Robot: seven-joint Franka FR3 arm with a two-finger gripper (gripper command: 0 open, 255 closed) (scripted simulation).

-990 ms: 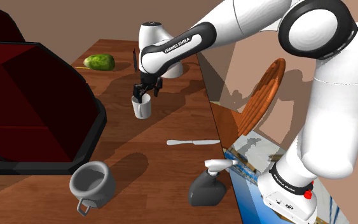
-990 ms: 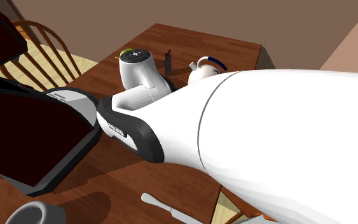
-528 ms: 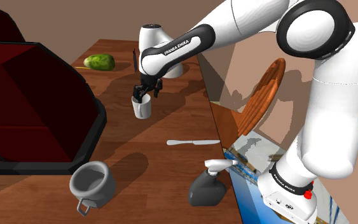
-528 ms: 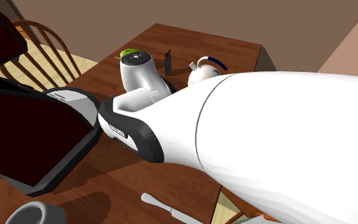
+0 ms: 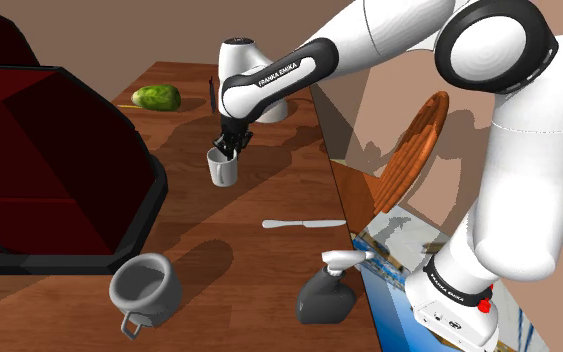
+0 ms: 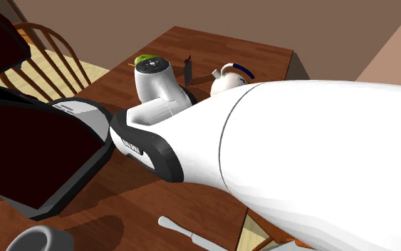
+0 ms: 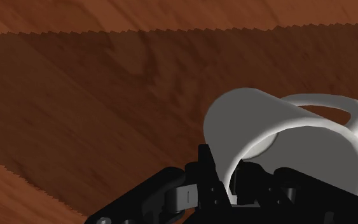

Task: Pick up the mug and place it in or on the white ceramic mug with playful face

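A small white mug [image 5: 222, 170] stands upright on the brown wooden table [image 5: 269, 190], near its middle. My black gripper [image 5: 231, 145] comes down onto the mug's rim and is shut on it. In the wrist view the fingers [image 7: 207, 170] clasp the mug [image 7: 311, 159] by its wall, one inside and one outside, with the handle [image 7: 336, 105] on the far side. A white rounded vessel with a blue band [image 6: 226, 77] sits at the table's far end, partly hidden behind the arm; in the shoulder view it is the white vessel [image 5: 274, 107].
A grey mug [image 5: 144, 290] sits at the near edge, with a dark spray bottle [image 5: 324, 292] and a table knife [image 5: 304, 224] nearby. A green fruit [image 5: 156, 97] lies at the far end. A large dark red object [image 5: 59, 170] fills the shoulder view's left. A wooden chair [image 5: 414, 150] stands beyond the table's edge.
The fingers stood apart around the mug's rim and have now shut on it. The arm and the mug have barely moved.
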